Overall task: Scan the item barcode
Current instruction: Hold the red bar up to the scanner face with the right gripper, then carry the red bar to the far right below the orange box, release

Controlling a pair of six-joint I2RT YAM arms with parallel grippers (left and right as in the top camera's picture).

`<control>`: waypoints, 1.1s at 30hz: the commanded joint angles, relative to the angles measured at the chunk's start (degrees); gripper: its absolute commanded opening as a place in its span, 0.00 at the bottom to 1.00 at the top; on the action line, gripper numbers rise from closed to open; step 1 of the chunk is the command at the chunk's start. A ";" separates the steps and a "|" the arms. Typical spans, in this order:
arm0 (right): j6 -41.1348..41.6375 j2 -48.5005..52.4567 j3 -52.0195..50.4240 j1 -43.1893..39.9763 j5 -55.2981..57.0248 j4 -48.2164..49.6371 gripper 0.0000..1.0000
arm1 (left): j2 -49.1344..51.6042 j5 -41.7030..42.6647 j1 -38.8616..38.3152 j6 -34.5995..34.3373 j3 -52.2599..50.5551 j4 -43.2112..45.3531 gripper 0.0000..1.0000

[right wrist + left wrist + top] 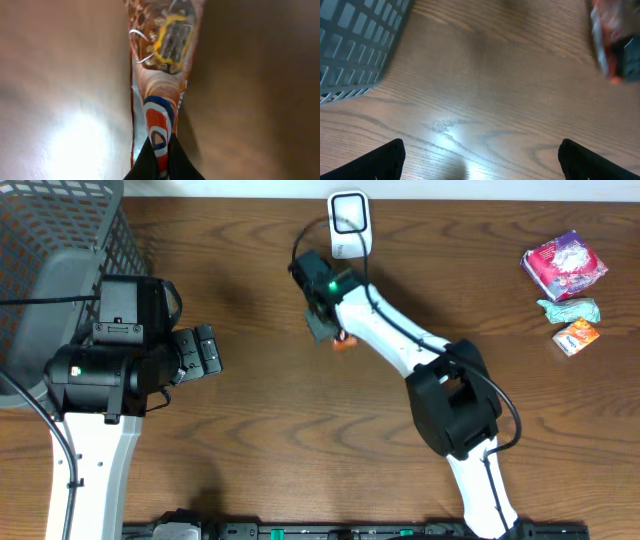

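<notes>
Right end effector point(159, 161) clenched on orange packet point(165, 55) near white scanner point(349, 222), left end effector point(480, 160) released; grasp made, barcode scan pending

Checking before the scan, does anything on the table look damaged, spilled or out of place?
Nothing spilled. One oddity: the orange snack packet is crumpled narrow where the right gripper pinches its end.

A packet point(162, 75) sits pinched between the right gripper's point(161, 162) fingertips, stretching ahead of them. The scanner point(348, 220) stands near that gripper. A basket point(355, 45) lies ahead-left of the left gripper point(480, 167).
</notes>
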 commanded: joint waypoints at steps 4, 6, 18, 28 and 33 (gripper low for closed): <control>1.05 -0.74 6.54 -4.46 8.22 11.76 0.01 | -0.09 -0.11 0.09 -0.72 0.22 -0.15 0.98; 1.07 -0.37 6.51 -5.68 8.20 15.74 0.01 | -0.11 -0.11 0.07 -0.72 0.22 -0.15 0.98; 2.32 2.01 6.51 -9.77 4.00 27.63 0.01 | -0.09 -0.11 0.07 -0.72 0.22 -0.13 0.98; 3.52 3.28 6.54 -9.99 7.54 26.99 0.01 | -0.11 -0.11 0.07 -0.72 0.22 -0.13 0.98; 3.80 0.74 6.54 -11.65 18.73 24.44 0.01 | -0.11 -0.11 0.07 -0.72 0.22 -0.15 0.98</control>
